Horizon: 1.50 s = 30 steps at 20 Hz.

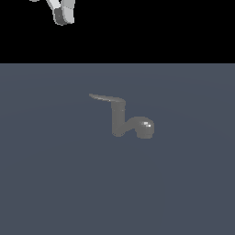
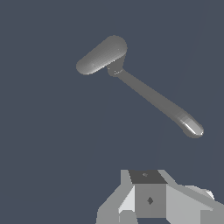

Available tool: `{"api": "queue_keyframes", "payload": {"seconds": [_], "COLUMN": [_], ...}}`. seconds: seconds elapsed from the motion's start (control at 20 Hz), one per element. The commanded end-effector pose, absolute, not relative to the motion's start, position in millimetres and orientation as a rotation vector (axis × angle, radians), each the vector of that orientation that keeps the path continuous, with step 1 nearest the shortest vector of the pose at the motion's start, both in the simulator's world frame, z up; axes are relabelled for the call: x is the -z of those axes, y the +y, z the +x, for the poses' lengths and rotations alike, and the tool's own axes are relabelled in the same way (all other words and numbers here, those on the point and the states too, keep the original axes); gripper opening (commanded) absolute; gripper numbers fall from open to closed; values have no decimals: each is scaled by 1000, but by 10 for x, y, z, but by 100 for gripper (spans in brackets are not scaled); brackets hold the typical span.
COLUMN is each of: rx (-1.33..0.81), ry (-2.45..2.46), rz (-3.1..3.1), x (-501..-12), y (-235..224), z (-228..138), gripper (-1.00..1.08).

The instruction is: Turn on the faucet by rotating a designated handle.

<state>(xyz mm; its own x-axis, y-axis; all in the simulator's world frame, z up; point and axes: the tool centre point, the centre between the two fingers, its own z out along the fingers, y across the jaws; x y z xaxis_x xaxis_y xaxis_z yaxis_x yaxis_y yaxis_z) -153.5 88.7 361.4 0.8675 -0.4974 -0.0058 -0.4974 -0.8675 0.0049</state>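
The faucet (image 1: pixel 118 120) is a small matte grey fixture standing upright on the grey-blue floor, in the middle of the exterior view. Its curved spout ends in a rounded glossy bulb (image 1: pixel 145 127) toward the exterior view's right. The handle (image 1: pixel 105 97) is a thin flat lever jutting from the post's top toward the exterior view's left. In the wrist view the handle (image 2: pixel 103 54) shows from above as a broad blade, and the spout bulb (image 2: pixel 192 129) lies far from it. My gripper (image 1: pixel 63 17) hangs high above, well to the exterior view's left of the faucet, touching nothing. Its fingers look closed together and empty; it also shows in the wrist view (image 2: pixel 148 179).
The floor (image 1: pixel 55 183) is a flat grey-blue surface around the faucet, with a black background behind it. No other objects show.
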Motion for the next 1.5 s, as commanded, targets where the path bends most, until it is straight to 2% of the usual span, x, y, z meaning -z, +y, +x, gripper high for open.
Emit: {"api": "queue_keyframes", "payload": {"seconds": [0.0,0.75,1.45], "rx": [10,9,3], "ry": [-891,-1339,-1735], "rz": [3012,2847,2621], "x": [-3493,-2813,-2174], "y": [950,1153,1095], "z": [-1412,-653,102], "gripper": [-100,-100,-100]}}
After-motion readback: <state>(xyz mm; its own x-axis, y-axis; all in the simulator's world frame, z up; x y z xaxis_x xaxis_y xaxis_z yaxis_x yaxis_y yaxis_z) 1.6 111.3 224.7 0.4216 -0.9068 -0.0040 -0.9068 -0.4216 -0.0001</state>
